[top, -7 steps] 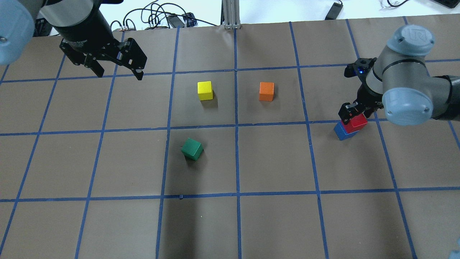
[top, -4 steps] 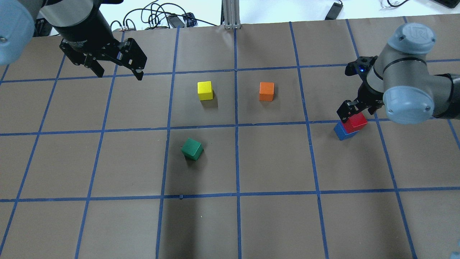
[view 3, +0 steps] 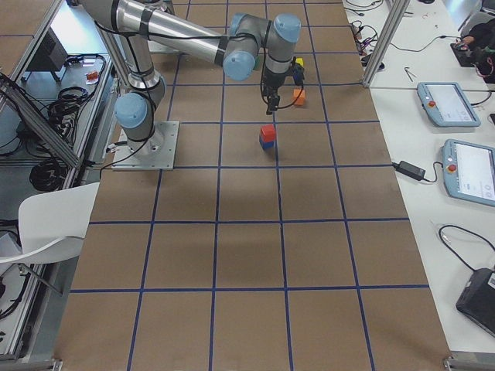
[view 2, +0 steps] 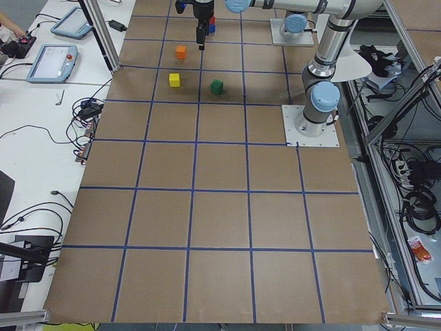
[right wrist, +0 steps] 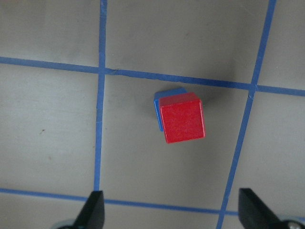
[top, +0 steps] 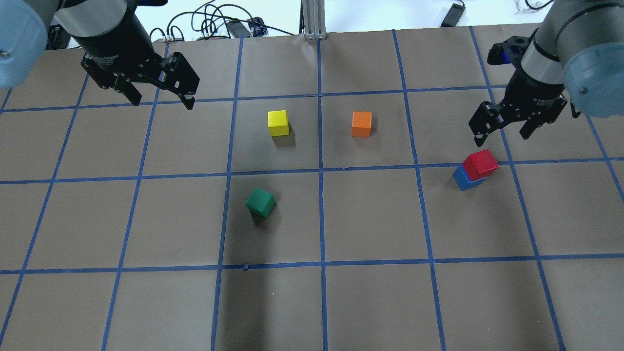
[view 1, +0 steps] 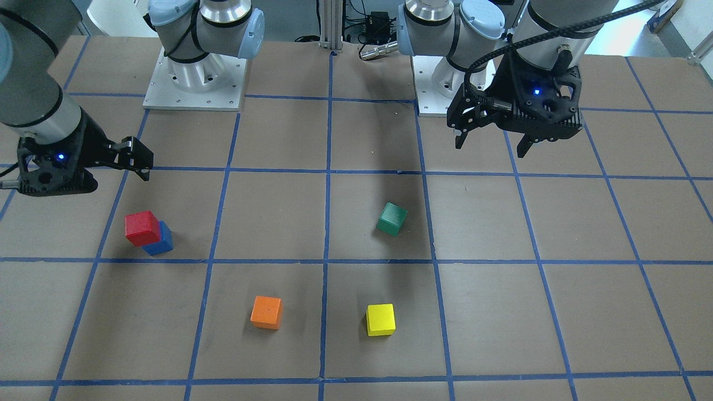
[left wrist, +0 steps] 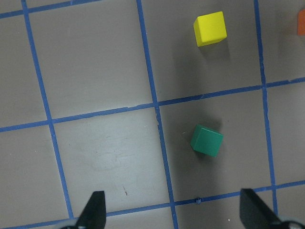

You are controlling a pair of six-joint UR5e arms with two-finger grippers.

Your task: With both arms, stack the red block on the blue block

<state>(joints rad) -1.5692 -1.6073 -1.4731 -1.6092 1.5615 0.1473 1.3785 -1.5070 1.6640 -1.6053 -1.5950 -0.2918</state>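
The red block (top: 480, 164) sits on top of the blue block (top: 463, 179), turned a little and offset, at the right of the table. The stack also shows in the front view (view 1: 142, 228) and the right wrist view (right wrist: 182, 118), where a blue edge (right wrist: 164, 98) peeks out. My right gripper (top: 503, 130) is open and empty, above and just beyond the stack, not touching it. My left gripper (top: 162, 100) is open and empty, hovering at the far left, well away from the stack.
A yellow cube (top: 278, 122) and an orange cube (top: 361, 124) stand near the table's middle. A green cube (top: 261, 202) lies closer to me, turned, below my left gripper's view (left wrist: 207, 140). Cables and a metal post lie beyond the far edge.
My right gripper has let go of the red block, risen and drawn back toward the far side. The red block stays on the blue block. The left arm has not moved.
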